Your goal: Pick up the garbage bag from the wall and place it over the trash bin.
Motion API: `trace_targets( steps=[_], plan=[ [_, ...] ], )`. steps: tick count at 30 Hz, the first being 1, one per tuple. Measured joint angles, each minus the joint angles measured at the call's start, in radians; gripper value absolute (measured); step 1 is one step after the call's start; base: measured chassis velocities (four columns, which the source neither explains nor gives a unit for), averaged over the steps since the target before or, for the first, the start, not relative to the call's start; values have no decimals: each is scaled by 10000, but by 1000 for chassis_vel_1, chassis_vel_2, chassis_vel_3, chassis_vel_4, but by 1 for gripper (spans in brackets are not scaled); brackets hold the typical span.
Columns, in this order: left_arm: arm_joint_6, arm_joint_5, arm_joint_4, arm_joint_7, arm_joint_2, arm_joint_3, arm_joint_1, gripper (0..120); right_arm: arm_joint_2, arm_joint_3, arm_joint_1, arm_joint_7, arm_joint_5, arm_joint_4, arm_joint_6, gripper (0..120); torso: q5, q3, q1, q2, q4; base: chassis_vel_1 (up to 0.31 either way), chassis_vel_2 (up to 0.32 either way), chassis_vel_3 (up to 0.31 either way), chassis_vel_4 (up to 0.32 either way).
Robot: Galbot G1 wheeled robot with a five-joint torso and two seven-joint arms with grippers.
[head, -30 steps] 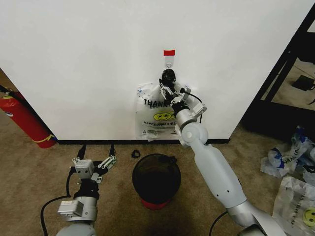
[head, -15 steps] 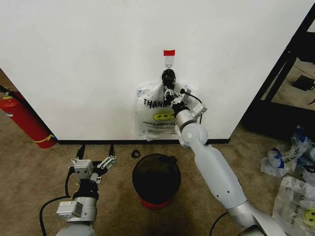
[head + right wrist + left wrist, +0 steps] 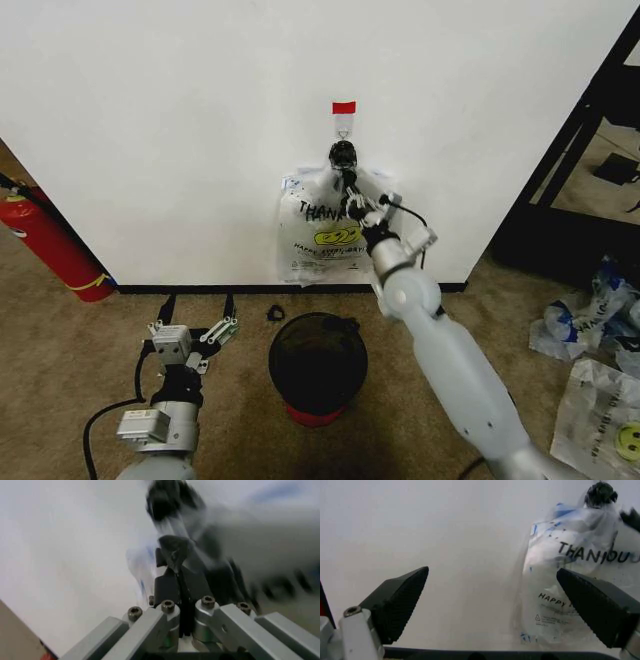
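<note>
- Plain white wall (image 3: 180, 120) with black baseboard (image 3: 200, 289).
- Brown carpet (image 3: 60, 360) underfoot.
- Red fire extinguisher (image 3: 45, 240) leaning at left.
- Black shelving frame (image 3: 590, 150) at right, loose plastic bags (image 3: 600, 330) nearby.

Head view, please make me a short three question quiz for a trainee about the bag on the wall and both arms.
1. True or false: the garbage bag lies on the floor beside the trash bin.
2. Multiple choice: where is the right gripper? A) inside the bin B) at the bag's top, just below the hook C) on the fire extinguisher
3. Fill in: the left gripper waits at about the right gripper's height with its fingers ____.

Key
1. False; it hangs against the wall.
2. B; its fingers are shut on the bag's gathered top.
3. Open.
</note>
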Motion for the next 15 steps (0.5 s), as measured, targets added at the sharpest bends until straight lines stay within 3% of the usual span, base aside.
trace_targets(
  steps=[13,15],
  plan=[
    [-22,-8,71,6,36,157,-24,100,-195,174,-2591,-482,-1798,1461,262,0,-2,-1,-1,1,1,0,0,0,0],
    [-31,-62,71,9,76,141,-41,100,-434,157,-3565,-800,-2597,1993,501,0,0,-1,0,0,3,0,0,0,0]
  ],
)
